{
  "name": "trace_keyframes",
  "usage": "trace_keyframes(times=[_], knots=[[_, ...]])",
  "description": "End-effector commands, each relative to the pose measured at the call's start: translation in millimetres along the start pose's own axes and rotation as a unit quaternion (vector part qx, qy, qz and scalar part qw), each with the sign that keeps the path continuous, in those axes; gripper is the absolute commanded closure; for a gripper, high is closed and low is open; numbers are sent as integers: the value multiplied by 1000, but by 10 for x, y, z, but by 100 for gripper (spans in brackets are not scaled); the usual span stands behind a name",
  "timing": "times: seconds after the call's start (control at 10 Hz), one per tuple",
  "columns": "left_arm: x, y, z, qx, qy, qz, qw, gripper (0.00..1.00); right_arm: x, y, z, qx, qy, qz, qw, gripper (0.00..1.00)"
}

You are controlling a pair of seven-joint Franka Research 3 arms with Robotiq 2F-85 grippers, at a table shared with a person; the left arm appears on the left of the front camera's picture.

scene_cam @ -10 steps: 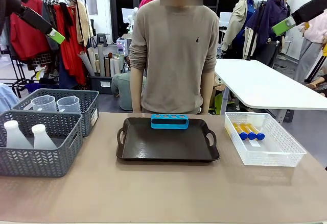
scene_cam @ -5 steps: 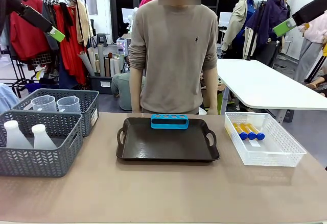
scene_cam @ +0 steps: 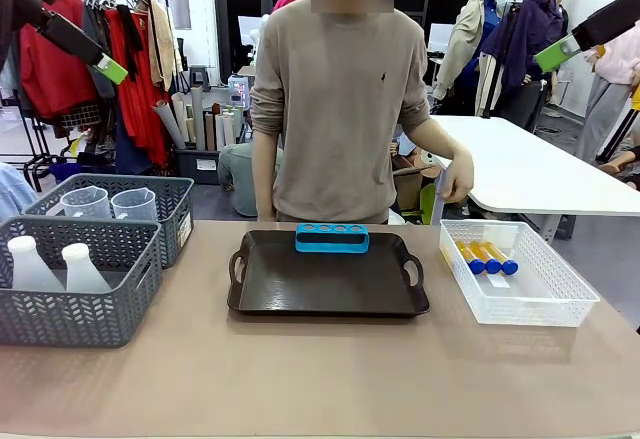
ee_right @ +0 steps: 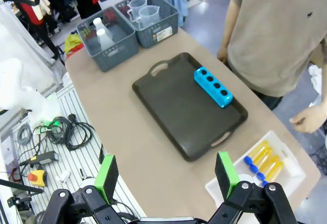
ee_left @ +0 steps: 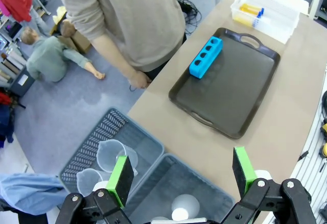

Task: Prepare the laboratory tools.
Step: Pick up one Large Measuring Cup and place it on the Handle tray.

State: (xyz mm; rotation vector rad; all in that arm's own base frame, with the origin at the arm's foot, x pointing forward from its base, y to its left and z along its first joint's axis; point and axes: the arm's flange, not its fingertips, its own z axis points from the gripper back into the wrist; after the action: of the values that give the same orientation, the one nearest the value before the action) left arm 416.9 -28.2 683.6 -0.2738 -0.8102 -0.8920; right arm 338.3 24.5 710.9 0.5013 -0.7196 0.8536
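Table [scene_cam: 300, 384] front strip is lying open along the near edge, with gaps showing between black tray [scene_cam: 330, 284] and the baskets either side. Blue rack [scene_cam: 332, 238] is sitting at the tray's far edge, 4 holes facing up. Blue-capped amber tubes [scene_cam: 487, 257] are lying flat in white basket [scene_cam: 560, 307], right. 2 clear beakers [scene_cam: 110, 204] are standing in rear grey basket [scene_cam: 172, 209], and 2 frosted flasks [scene_cam: 55, 267] in front grey basket [scene_cam: 90, 314], left. Left gripper [ee_left: 182, 175] and right gripper [ee_right: 166, 175] are hanging high, jaws spread wide, gripping nothing. Person's hand [scene_cam: 455, 174] is hovering beyond the white basket.
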Motion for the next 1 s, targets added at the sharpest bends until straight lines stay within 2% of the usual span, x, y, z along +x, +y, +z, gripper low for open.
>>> trace_keyframes(times=[0.0,0.9], knots=[[-4,-3,12,-2,0,4,1000,0,9,11,-2,6,-4,2,1000,0],[-4,-3,12,-2,0,4,1000,0,9,11,-2,6,-4,2,1000,0]])
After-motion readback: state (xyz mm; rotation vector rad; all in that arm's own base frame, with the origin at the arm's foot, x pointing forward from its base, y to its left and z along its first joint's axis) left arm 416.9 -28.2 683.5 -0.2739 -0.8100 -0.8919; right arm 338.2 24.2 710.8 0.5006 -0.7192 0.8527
